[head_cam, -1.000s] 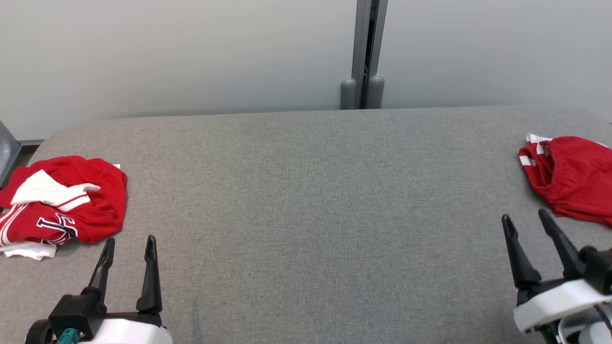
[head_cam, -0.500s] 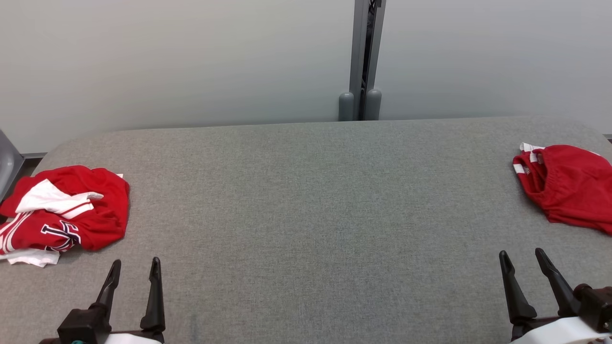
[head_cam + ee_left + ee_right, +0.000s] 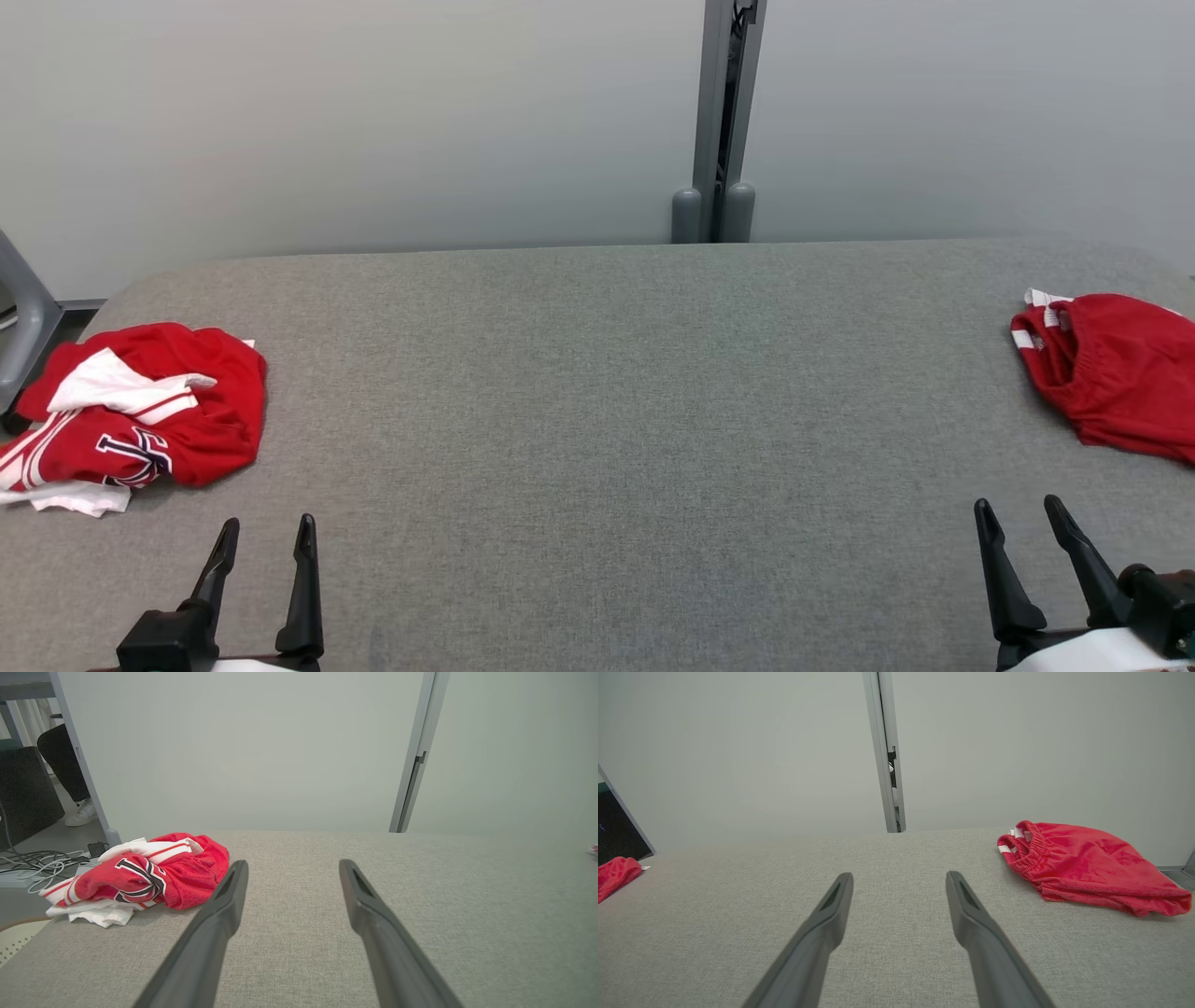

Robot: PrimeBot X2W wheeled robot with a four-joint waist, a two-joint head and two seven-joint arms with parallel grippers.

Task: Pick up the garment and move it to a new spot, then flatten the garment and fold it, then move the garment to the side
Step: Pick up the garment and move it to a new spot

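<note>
Left hand [image 3: 268,523] wide, empty, near crumpled jersey [image 3: 140,411]; right hand [image 3: 1016,504] wide, empty, near red shorts [image 3: 1120,373].

We are seeing two red garments lying on the grey surface [image 3: 597,420]. The jersey [image 3: 215,411], red with white stripes and a dark outlined numeral, is sitting bunched in a heap at nine o'clock, with a white layer peeking out beneath its near edge. The shorts [image 3: 1120,373], showing a gathered elastic waistband and white trim, are lying loosely flattened at three o'clock, well apart from the jersey.
</note>
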